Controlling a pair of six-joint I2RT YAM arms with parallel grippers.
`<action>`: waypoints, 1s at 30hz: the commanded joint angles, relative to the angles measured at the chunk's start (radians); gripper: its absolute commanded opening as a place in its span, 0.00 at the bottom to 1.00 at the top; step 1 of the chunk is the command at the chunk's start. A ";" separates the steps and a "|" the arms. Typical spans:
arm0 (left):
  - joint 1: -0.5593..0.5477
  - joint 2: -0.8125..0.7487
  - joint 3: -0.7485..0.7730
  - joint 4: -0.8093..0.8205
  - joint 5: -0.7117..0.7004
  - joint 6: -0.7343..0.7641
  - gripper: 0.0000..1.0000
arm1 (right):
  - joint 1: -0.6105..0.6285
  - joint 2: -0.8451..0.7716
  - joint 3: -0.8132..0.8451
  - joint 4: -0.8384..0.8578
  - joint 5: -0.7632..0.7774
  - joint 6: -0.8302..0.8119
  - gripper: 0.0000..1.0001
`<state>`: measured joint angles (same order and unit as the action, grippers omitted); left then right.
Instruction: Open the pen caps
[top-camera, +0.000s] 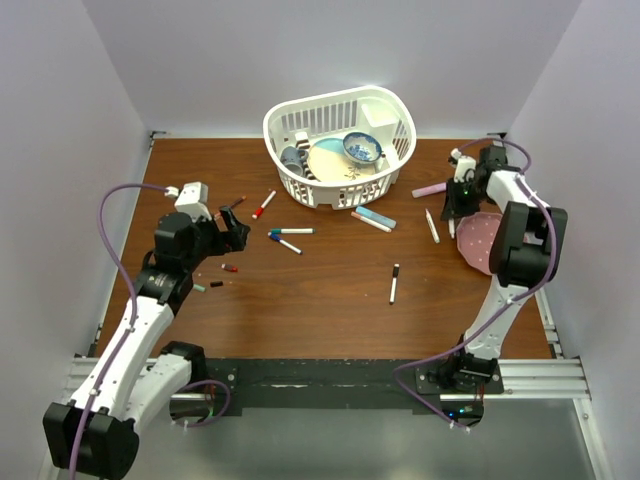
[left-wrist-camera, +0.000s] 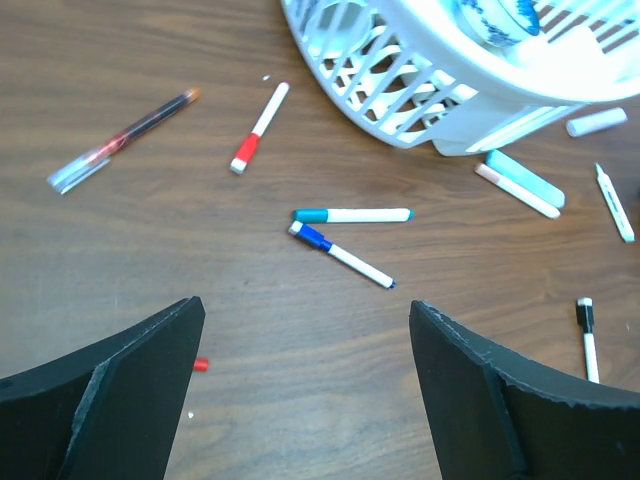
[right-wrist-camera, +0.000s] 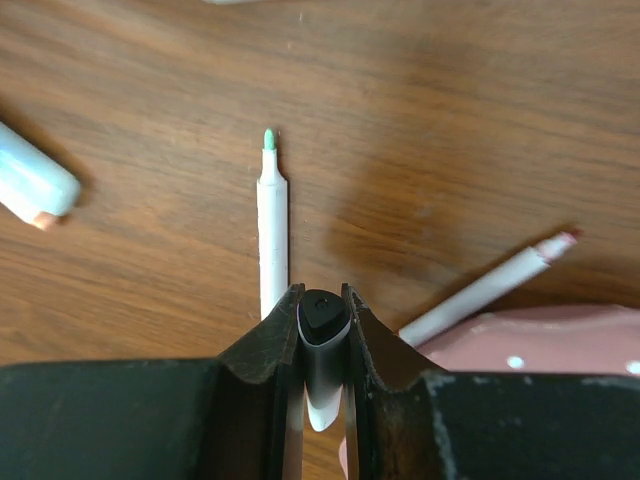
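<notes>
My left gripper (top-camera: 233, 233) is open and empty; in the left wrist view (left-wrist-camera: 305, 310) its jaws stand wide apart above bare table. Ahead of it lie a red-capped marker (left-wrist-camera: 258, 128), a teal-capped marker (left-wrist-camera: 352, 215) and a blue-capped marker (left-wrist-camera: 340, 252). A loose red cap (left-wrist-camera: 200, 365) lies by the left finger. A black-capped marker (top-camera: 394, 283) lies mid-table. My right gripper (right-wrist-camera: 322, 295) is shut on a white marker with a black end (right-wrist-camera: 322, 340), at the far right (top-camera: 455, 205). An uncapped green-tipped marker (right-wrist-camera: 271, 225) and an uncapped pink-tipped marker (right-wrist-camera: 490, 290) lie under it.
A white basket (top-camera: 395, 110) with dishes stands at the back centre. A pink dotted plate (top-camera: 478, 240) sits at the right. Teal and pink highlighters (top-camera: 373, 217) lie by the basket. Loose red (top-camera: 230, 267), black (top-camera: 216, 284) and green (top-camera: 199, 287) caps lie by the left arm. A clear pen (left-wrist-camera: 125, 140) lies left.
</notes>
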<state>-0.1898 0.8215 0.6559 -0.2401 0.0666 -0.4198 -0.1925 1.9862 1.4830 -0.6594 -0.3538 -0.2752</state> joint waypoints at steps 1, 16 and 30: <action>0.009 -0.015 -0.007 0.076 0.087 0.082 0.89 | 0.036 0.039 0.072 -0.097 0.107 -0.044 0.07; 0.024 -0.030 -0.013 0.087 0.099 0.081 0.90 | 0.038 0.034 0.085 -0.094 0.115 -0.024 0.32; 0.036 -0.022 -0.013 0.078 0.070 0.079 0.90 | 0.034 -0.070 0.109 0.021 -0.082 0.107 0.53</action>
<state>-0.1646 0.8013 0.6430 -0.1982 0.1490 -0.3695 -0.1535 1.9179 1.5482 -0.7235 -0.3401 -0.2775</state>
